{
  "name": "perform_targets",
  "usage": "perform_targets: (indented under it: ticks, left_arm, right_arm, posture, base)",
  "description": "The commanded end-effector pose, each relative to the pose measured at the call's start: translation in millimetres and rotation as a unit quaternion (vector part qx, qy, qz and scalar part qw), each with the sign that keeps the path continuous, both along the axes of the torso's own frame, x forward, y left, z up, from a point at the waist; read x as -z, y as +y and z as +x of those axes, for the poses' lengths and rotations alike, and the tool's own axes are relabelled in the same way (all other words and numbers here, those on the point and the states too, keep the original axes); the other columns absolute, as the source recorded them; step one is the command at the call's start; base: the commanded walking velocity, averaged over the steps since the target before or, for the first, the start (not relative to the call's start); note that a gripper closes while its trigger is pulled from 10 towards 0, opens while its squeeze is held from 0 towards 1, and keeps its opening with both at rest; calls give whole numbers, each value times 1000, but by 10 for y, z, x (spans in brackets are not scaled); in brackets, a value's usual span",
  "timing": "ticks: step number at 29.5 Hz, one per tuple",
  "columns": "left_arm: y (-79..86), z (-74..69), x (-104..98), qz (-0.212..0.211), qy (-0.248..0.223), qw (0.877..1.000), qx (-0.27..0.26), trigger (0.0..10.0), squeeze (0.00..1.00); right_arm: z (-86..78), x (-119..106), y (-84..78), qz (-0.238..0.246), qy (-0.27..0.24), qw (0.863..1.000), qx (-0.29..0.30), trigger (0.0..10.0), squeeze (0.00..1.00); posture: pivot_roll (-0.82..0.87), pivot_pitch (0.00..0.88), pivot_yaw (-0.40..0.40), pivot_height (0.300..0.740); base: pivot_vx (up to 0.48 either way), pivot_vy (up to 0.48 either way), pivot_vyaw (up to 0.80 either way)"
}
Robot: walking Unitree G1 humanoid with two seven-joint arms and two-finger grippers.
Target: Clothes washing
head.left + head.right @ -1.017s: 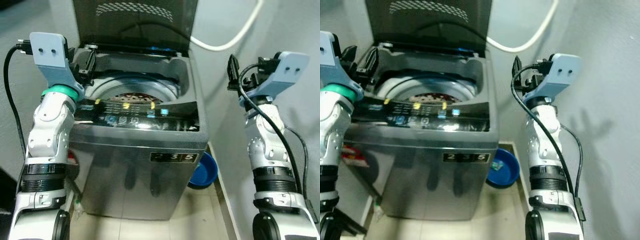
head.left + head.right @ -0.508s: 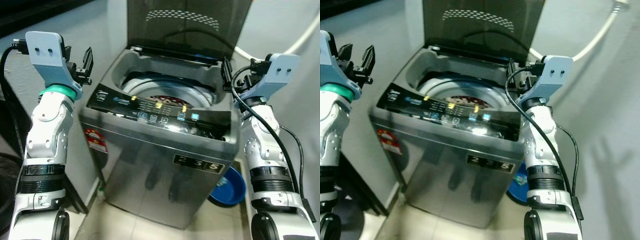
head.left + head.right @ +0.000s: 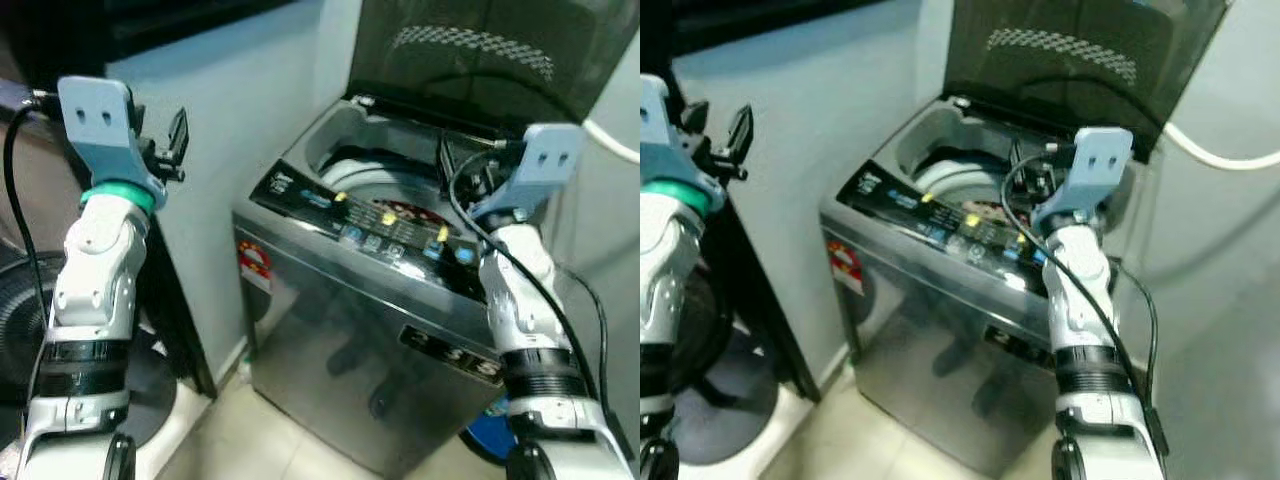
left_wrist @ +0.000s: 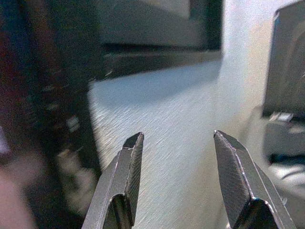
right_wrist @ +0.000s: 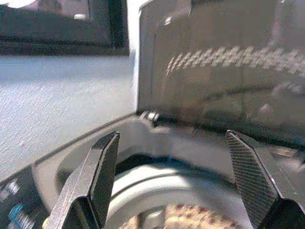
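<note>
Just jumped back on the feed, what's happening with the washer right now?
The robot stands before the top-loading washing machine, whose lid is up. Patterned laundry lies in the drum. The right end effector hovers open over the drum opening, holding nothing. The left end effector is raised beside the machine, open and empty, facing the wall.

A grey top-loading washer [image 3: 400,340] stands right of centre in the head views, turned at an angle. Its dark lid [image 3: 480,60] is raised upright at the upper right, with a dotted pattern near its top. The black control panel [image 3: 380,225] crosses the front edge with yellow and blue buttons. Inside the drum [image 5: 157,200], reddish patterned clothes [image 5: 200,222] lie low.
</note>
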State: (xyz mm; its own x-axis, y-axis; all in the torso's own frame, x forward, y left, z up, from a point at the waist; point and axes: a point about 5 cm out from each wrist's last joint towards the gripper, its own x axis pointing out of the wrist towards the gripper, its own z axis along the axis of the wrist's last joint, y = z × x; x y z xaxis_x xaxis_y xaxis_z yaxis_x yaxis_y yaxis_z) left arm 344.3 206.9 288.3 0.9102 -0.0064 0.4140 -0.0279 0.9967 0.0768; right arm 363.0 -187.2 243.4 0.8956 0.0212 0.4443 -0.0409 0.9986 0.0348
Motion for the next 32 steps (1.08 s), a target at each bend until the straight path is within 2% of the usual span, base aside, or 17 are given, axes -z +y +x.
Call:
perform_targets:
  ticks: [1, 9, 22, 28, 32]
  left_arm:
    - [-28, -18, -4, 9, 0, 1000, 4, 10000, 0]
    - [-84, 13, -17, 11, -1, 1000, 10, 10000, 0]
    - [-114, -10, 5, 14, 4, 1000, 13, 10000, 0]
    - [-114, -7, 1, 16, 3, 1000, 14, 10000, 0]
    - [-115, -6, -6, 15, 2, 1000, 16, 10000, 0]
  right_arm:
    - [-13, 11, -17, -1, -1, 1000, 5, 10000, 0]
    - [10, -51, 9, 1, -10, 1000, 0, 10000, 0]
    - [17, 1, 45, 5, -2, 1000, -7, 10000, 0]
    - [25, 16, 50, 11, 0, 1000, -7, 10000, 63]
    - [27, 20, 51, 12, 1, 1000, -7, 10000, 71]
  posture:
    - [81, 16, 10, 740]
    - [77, 15, 12, 740]
    - [83, 15, 15, 740]
    - [83, 9, 18, 740]
    - [83, 7, 21, 740]
  base:
    - [0, 0, 788]
    - [0, 0, 786]
    - [0, 0, 781]
    - [0, 0, 781]
    - [0, 0, 778]
